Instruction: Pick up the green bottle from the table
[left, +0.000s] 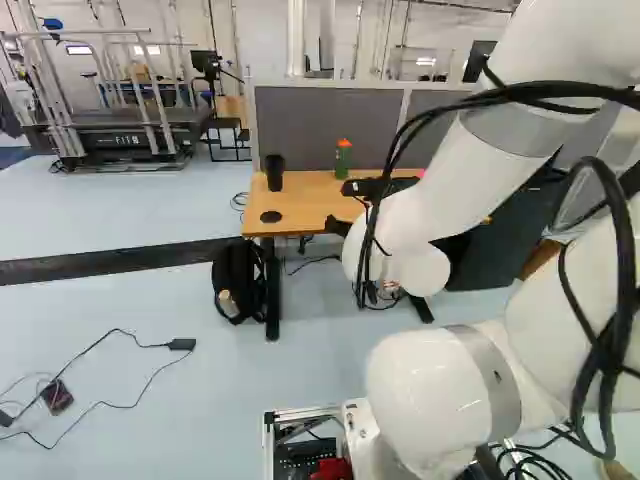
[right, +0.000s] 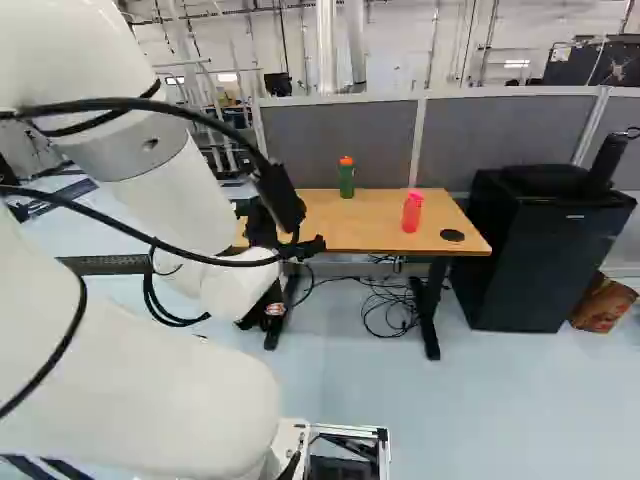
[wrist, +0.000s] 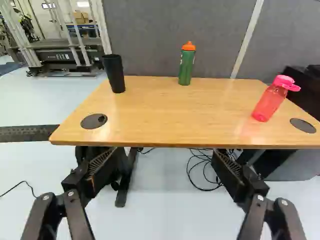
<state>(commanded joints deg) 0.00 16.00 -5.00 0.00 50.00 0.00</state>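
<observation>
The green bottle (wrist: 186, 65) with an orange cap stands upright near the far edge of the wooden table (wrist: 165, 115); it also shows in the right base view as a green bottle (right: 346, 180). My gripper (right: 281, 203) is partly hidden by the arm and cables in the right base view. In the wrist view the gripper (wrist: 164, 164) stands open, its two fingers wide apart with nothing between them. The bottle is ahead of it, beyond the table's near edge and a good way off.
A black cup (wrist: 114, 73) and a tilted-looking pink bottle (wrist: 270, 100) share the table. Behind it rises a grey partition (right: 345, 140). A black cabinet (right: 530, 250) flanks the table. Below are table legs, cables and a black backpack (left: 236, 280).
</observation>
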